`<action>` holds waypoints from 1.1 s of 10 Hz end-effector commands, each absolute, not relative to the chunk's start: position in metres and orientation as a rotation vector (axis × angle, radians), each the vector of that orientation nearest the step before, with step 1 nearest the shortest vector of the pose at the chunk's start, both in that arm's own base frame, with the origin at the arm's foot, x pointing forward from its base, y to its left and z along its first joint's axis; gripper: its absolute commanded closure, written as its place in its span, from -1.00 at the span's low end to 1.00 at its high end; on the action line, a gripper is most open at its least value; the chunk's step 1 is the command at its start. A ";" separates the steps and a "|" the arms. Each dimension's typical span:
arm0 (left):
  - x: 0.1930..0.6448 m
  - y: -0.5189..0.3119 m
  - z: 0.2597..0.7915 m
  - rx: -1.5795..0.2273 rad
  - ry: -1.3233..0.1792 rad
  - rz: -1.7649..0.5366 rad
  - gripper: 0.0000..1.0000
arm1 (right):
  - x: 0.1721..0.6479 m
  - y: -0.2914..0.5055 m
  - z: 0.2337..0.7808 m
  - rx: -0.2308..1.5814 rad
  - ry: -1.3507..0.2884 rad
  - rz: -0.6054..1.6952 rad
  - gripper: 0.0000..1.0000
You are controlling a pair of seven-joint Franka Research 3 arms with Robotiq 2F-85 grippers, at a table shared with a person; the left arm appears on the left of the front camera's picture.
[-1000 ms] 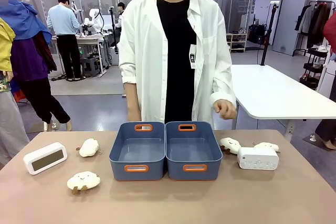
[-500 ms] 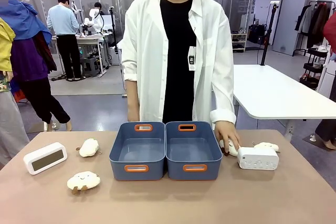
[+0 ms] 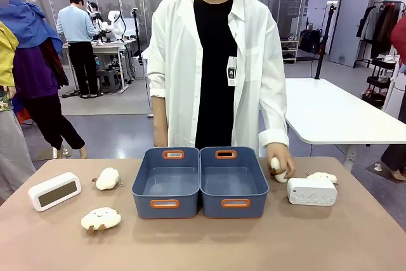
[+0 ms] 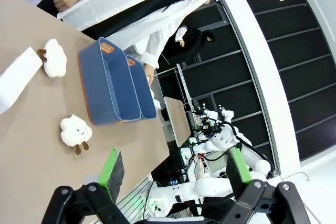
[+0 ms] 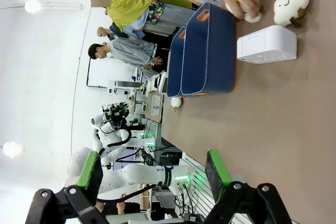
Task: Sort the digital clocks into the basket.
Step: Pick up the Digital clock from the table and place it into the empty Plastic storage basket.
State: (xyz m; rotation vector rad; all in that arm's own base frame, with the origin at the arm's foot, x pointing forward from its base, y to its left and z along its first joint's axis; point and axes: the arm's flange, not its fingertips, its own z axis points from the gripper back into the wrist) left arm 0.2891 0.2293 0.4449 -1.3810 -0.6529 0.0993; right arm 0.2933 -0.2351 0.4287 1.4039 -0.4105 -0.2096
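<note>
1. Brown surface (image 3: 203,245) in an open lab. A person stands at its far side, with other people and benches farther back.
2. Count: two clocks, two baskets, four plush toys.
3. Left clock (image 3: 54,191) lies on the robot's left with its grey display showing, well apart from the baskets. One plush (image 3: 107,178) is near it, and a second (image 3: 101,219) sits closer to the robot.
4. Right clock (image 3: 311,191) lies on the robot's right, near the right basket (image 3: 257,202). A third plush (image 3: 322,176) sits just behind it; I cannot tell if they touch.
5. Left basket (image 3: 143,202) and the right one stand side by side mid-surface, touching. Nothing is in either.
6. The person's hand (image 3: 281,162) is closed on the fourth plush (image 3: 277,172), between the right basket and the right clock.
7. Left gripper (image 4: 174,169): fingers apart, holding nothing, clear of the surface. Right gripper (image 5: 153,171): the same.
8. Judged step: the start, with no clock binned yet.
9. The next move calls for a gripper to come down over a clock. The left clock looks the freer pick. The right one has the hand close by, so wait for it to clear.
</note>
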 end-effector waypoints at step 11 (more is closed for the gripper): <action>0.288 0.232 0.446 -1.393 -0.670 0.078 -1.00 | 0.292 -0.236 0.430 1.397 -0.415 -0.187 -1.00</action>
